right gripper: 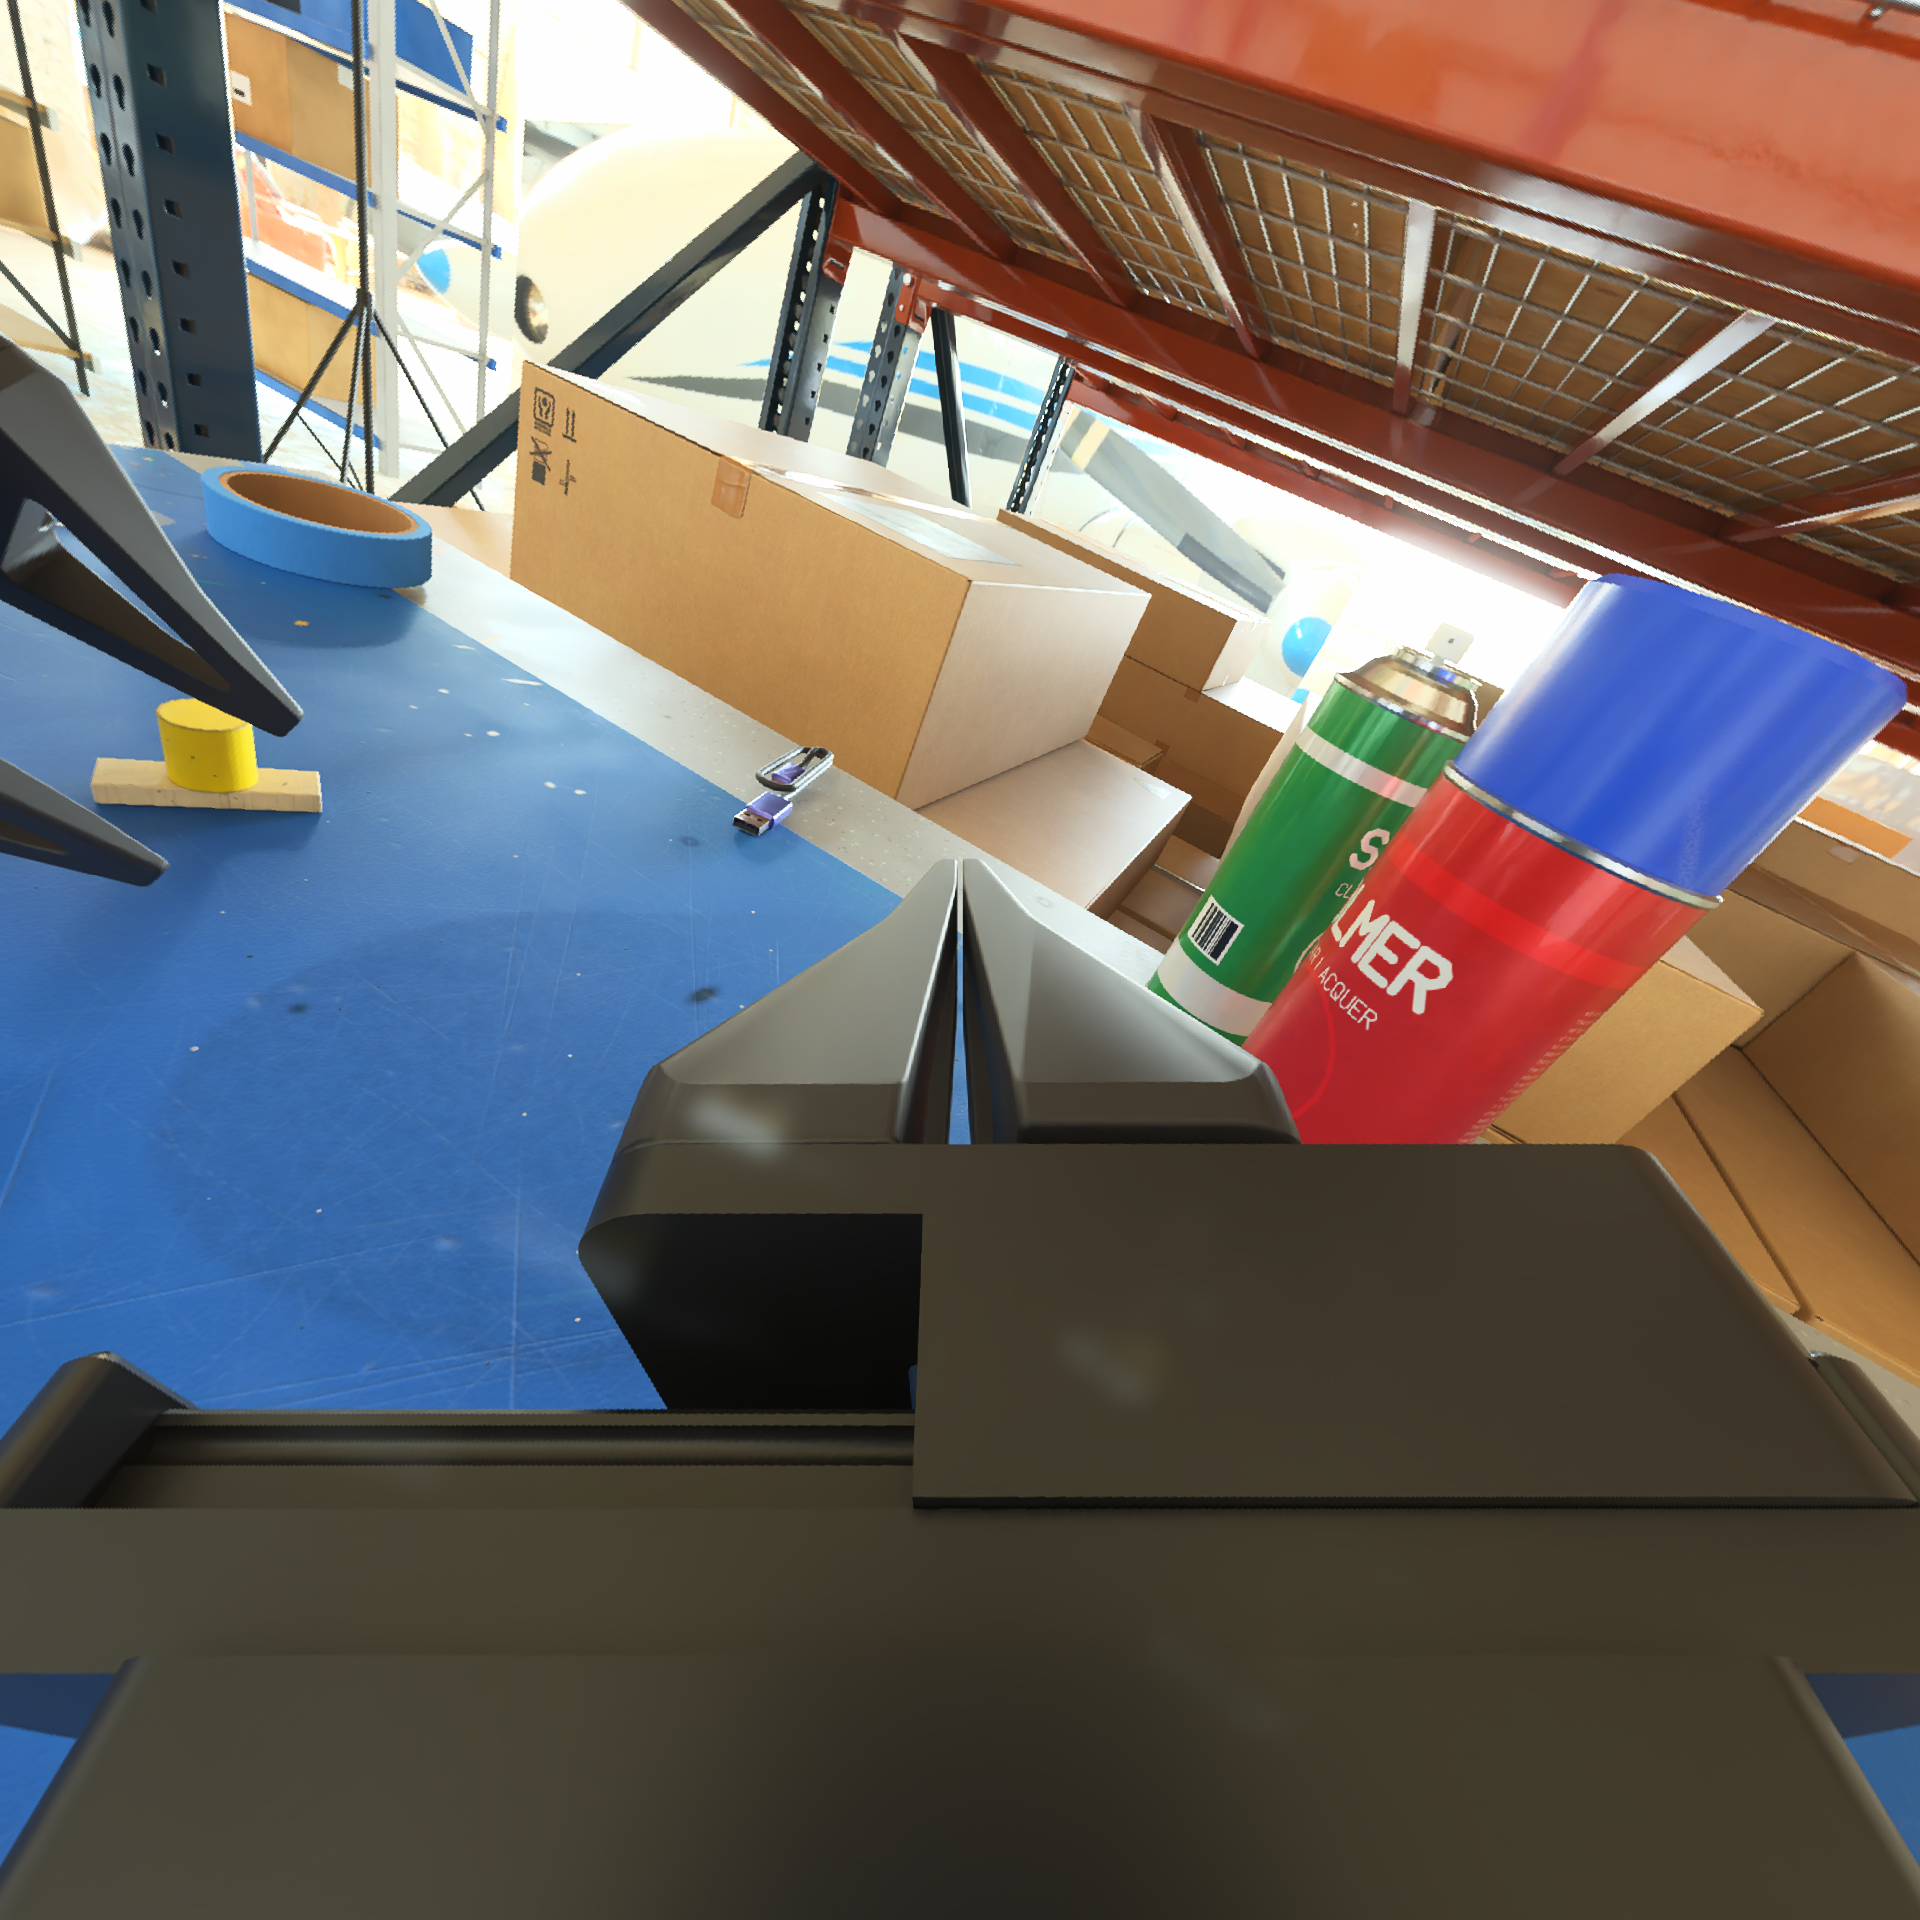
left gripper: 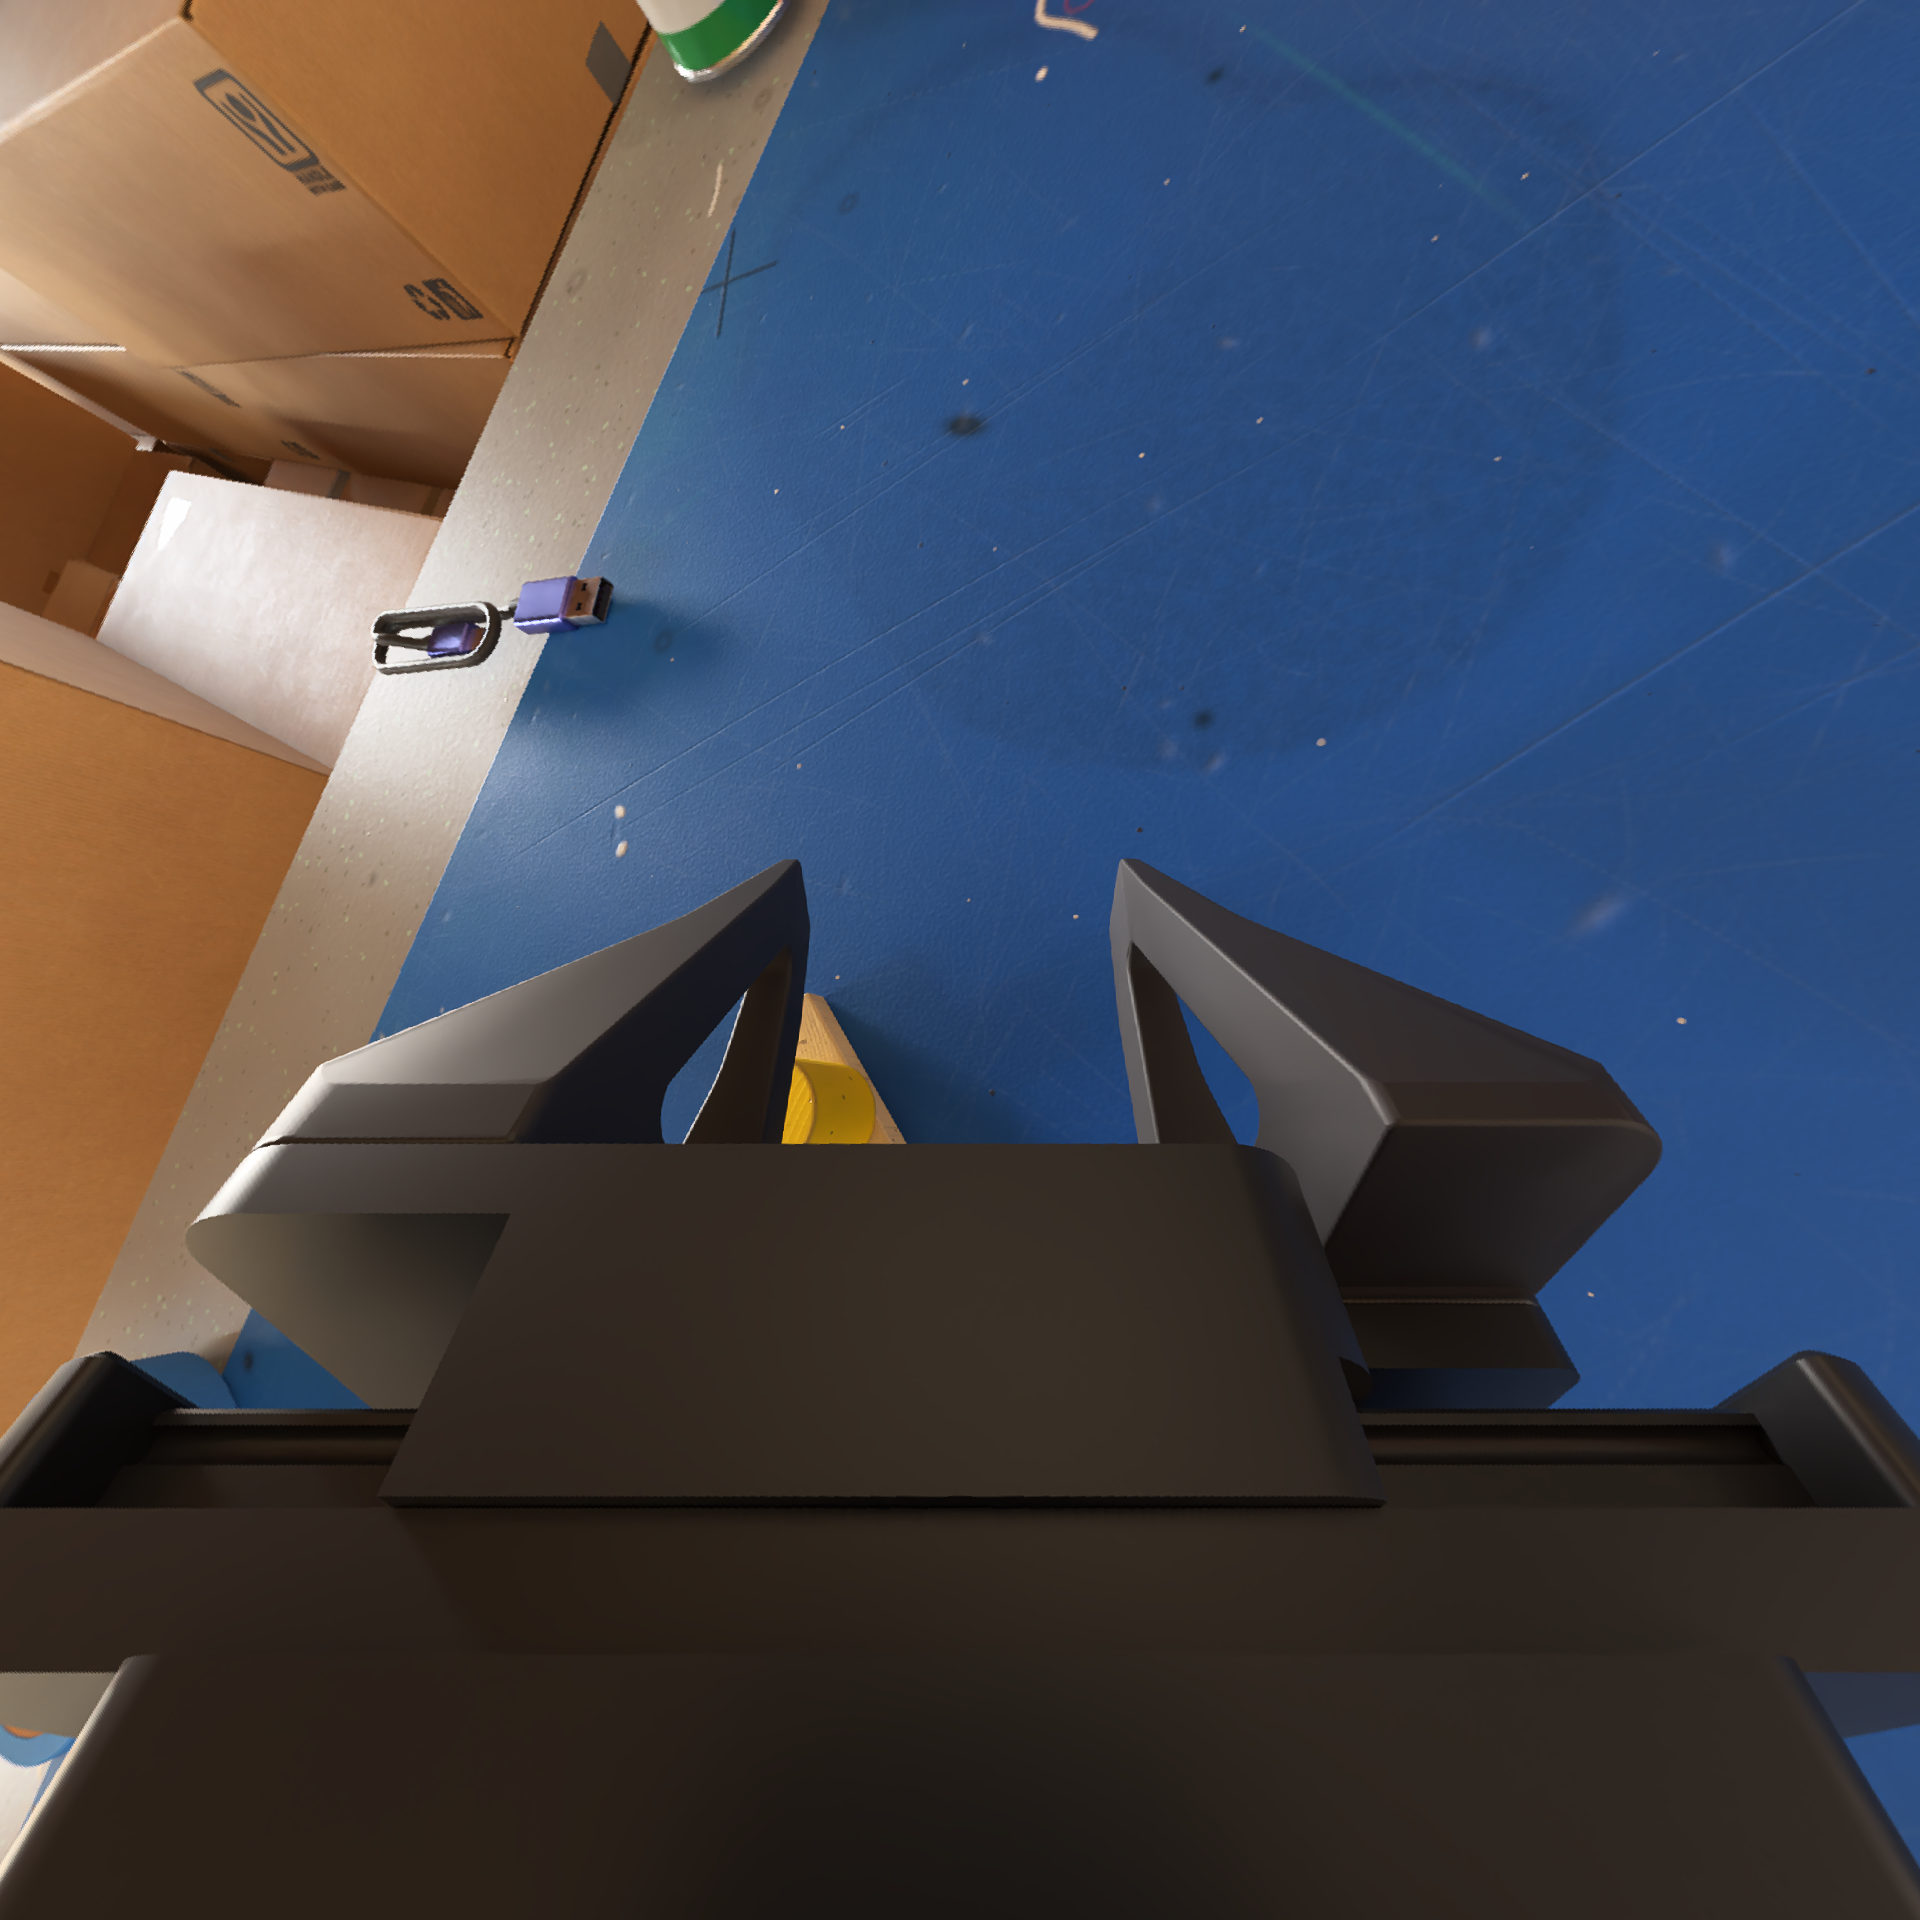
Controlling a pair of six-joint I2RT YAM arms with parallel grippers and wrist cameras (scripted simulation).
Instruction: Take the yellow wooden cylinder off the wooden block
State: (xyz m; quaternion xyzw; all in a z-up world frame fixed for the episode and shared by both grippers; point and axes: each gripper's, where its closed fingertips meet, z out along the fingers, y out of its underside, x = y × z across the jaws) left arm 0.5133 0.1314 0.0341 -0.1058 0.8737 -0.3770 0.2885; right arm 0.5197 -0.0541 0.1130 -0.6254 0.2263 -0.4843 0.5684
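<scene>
The yellow wooden cylinder point(right gripper: 207, 745) stands upright on its flat end near the middle of the wooden block point(right gripper: 208, 795), a thin pale slat lying flat on the blue mat of the bench point(right gripper: 416, 1091), well in from the bench's speckled grey edge where a purple USB stick point(right gripper: 766, 814) lies. The left end effector point(left gripper: 958, 883) has its 2 fingers spread wide and hovers near the cylinder; in its own view only a sliver of yellow and of the slat shows low beside one finger, so the cylinder looks off-centre between the fingers, and from the right wrist view one fingertip point(right gripper: 272, 715) sits just beside the cylinder's top, though whether it touches I cannot tell. The right end effector point(right gripper: 958, 873) is pressed together, holding nothing, near the bench edge by a red spray can point(right gripper: 1507, 935) and a green spray can point(right gripper: 1309, 852). The cylinder is probably light, rigid and not fragile, with a smooth painted skin that may be slightly slippery. Being short and squat, it is best pinched across its curved side at about mid-height, fingers on opposite sides, then lifted straight up. The slat looks light and loose, so a low or skewed grip could drag or tip it. A blue tape roll point(right gripper: 317, 525) lies towards the far corner.
</scene>
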